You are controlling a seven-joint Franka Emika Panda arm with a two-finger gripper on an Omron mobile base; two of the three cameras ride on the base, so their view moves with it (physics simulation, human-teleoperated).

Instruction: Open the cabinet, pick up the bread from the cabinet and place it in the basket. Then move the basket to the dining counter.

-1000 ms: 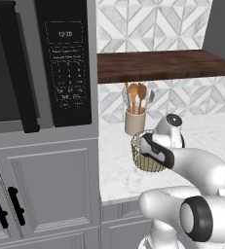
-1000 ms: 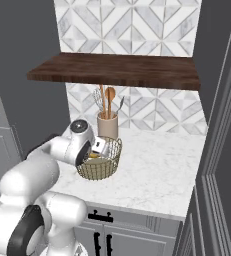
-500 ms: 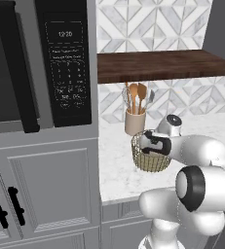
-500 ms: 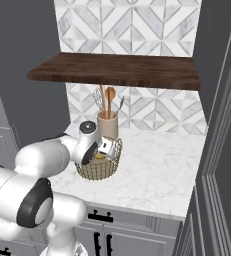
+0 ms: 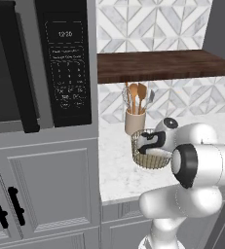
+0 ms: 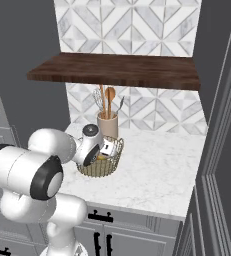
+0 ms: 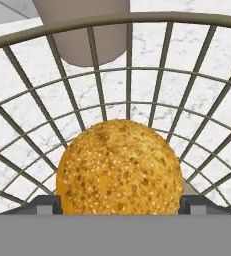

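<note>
The bread [image 7: 119, 170], a golden seeded bun, sits between my fingertips [image 7: 47, 205] inside the basket [image 7: 128, 85], just above its mesh bottom. My gripper [image 7: 119, 207] is shut on the bun. In the left base view the gripper [image 5: 147, 144] reaches down into the wire basket [image 5: 150, 163], which stands on the white marble counter [image 5: 119, 180]. The right base view has the gripper [image 6: 106, 150] inside the basket [image 6: 104, 169], hiding most of the bun.
A beige cup with wooden spoons [image 5: 135, 119] [image 6: 107, 125] stands right behind the basket. A dark wooden shelf [image 5: 158, 65] hangs above. A black microwave [image 5: 36, 63] and grey cabinet doors [image 5: 46, 189] are to the left. A tall grey panel [image 6: 222, 125] bounds the right.
The arm's elbow and upper links have shifted in front of the basket. The hand has stayed in the basket with the bun; the basket has shifted slightly towards the back.
</note>
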